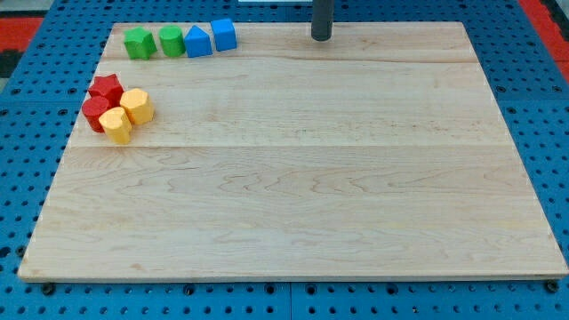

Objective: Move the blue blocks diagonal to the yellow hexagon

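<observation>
You are looking at a large pale wooden board (293, 169) that fills most of the frame, lying on a blue pegboard surface (542, 107) with a strip of red (27, 27) showing at the upper left corner and another at the upper right. Next in size is the straight dark rod coming down at the top of the frame, a little right of centre; my tip (321, 38) rests at the board's top edge, well apart from every block, and since it is a plain rod there is nothing on it to spread or press together and it touches nothing but the board. Along the upper left of the frame you see a row of four blocks: a green star-like block (139, 43) at the view's left, a green rounded block (171, 41) just beside it, then a blue house-shaped block (197, 42) touching that one, and a blue cube (223, 34) at the row's right end, set slightly higher. Below that row, at the left of the frame, sits a tight cluster: a red star-shaped block (106, 88) at its top, a red rounded block (95, 112) under it, the yellow hexagon block (137, 106) on the cluster's right, and a second yellow block (116, 125), whose shape you cannot make out clearly, at its bottom. The blue blocks lie up and to the right of the yellow hexagon, near it but not touching.
</observation>
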`<move>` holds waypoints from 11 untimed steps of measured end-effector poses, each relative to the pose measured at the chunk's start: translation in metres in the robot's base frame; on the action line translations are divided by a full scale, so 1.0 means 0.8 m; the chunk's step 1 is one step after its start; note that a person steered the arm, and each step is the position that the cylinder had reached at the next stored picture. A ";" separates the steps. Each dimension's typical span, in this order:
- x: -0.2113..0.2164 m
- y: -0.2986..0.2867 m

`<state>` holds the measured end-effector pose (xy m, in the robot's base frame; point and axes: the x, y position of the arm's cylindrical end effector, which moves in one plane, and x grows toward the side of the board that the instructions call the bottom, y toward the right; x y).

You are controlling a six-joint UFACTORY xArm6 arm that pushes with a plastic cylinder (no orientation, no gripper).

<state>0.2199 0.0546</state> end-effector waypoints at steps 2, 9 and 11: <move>0.001 -0.005; -0.032 -0.231; 0.022 -0.233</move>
